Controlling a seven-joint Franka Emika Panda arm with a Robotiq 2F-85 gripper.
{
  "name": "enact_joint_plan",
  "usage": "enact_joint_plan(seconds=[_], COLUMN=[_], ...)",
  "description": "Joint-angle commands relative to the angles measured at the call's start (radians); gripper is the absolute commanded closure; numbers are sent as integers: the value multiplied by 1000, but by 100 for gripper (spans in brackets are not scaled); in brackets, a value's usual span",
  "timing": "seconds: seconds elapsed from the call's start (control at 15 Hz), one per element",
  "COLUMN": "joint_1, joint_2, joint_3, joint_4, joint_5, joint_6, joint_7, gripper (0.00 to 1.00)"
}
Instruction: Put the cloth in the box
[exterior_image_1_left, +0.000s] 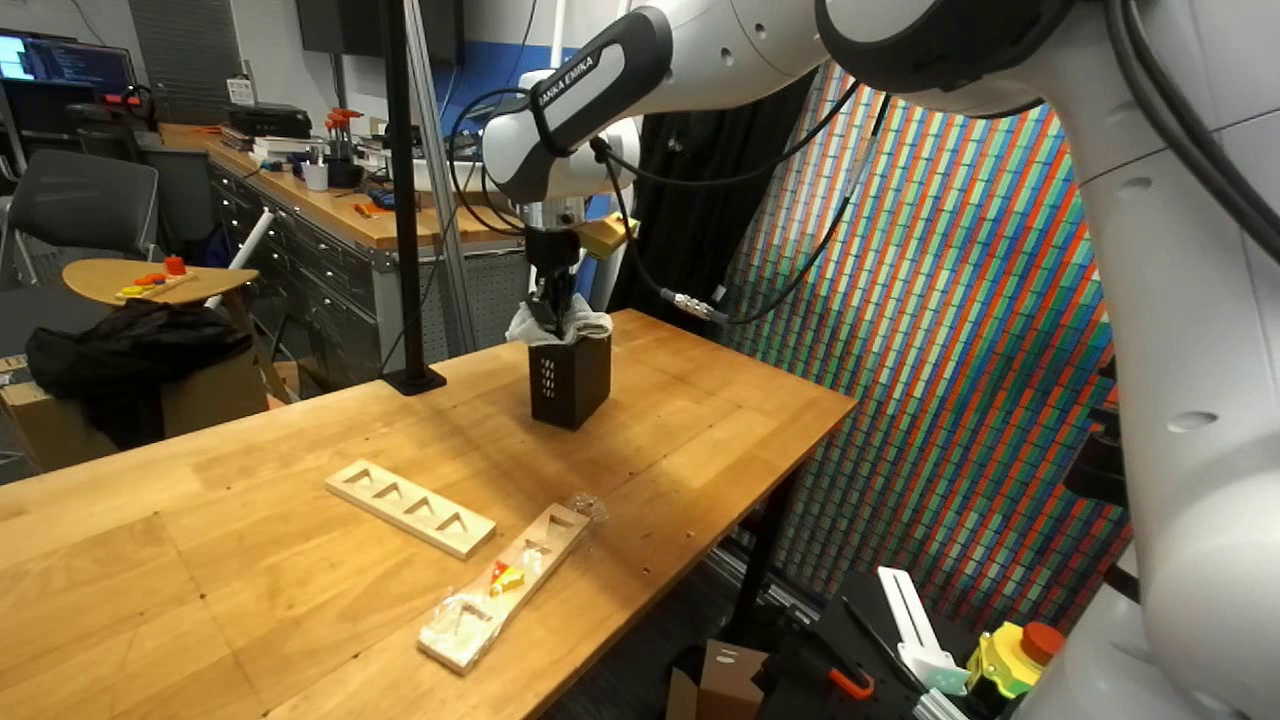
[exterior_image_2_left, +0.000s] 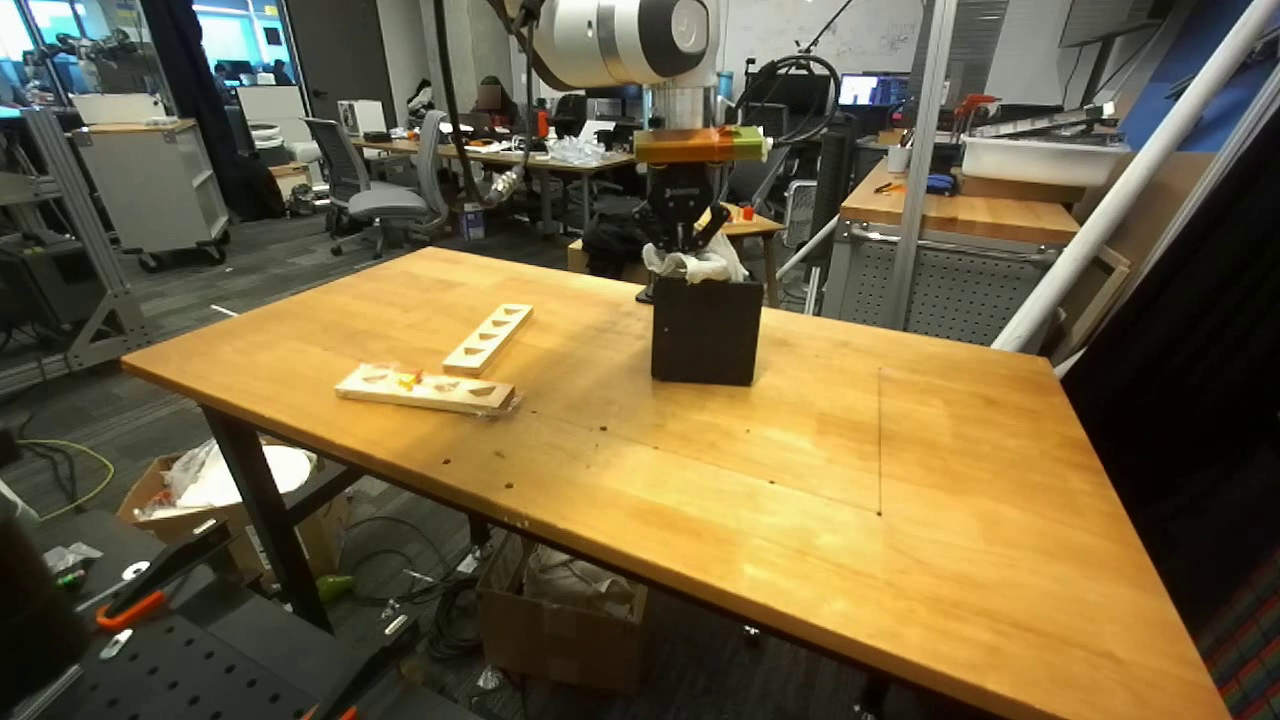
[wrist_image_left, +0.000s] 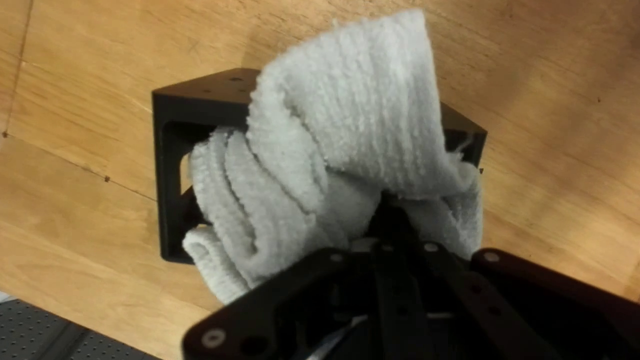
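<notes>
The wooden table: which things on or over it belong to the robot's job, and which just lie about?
For the job:
black box
white cloth, at the box's mouth
end effector, tips in the cloth

Just there:
unwrapped wooden strip
plastic-wrapped wooden strip, red and yellow pieces on it
black post

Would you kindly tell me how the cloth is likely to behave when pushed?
The cloth is probably floppy, as it bunches into soft folds over the box. Its fuzzy, ribbed surface suggests it won't slip easily. It may bulge back when pushed down, since folds stand above the box in both exterior views.
</notes>
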Motion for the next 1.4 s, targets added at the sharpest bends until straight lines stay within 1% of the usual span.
enact_joint_plan(seconds=[0.0,0.47,1.33], joint_1=[-5,-15,-10], joint_2=[30,35,-25], joint_3=[11,14,-6], joint_4=[10,15,-20], joint_5=[36,66,45], joint_6=[31,39,62], joint_7=[9,3,32], gripper=[98,98,98])
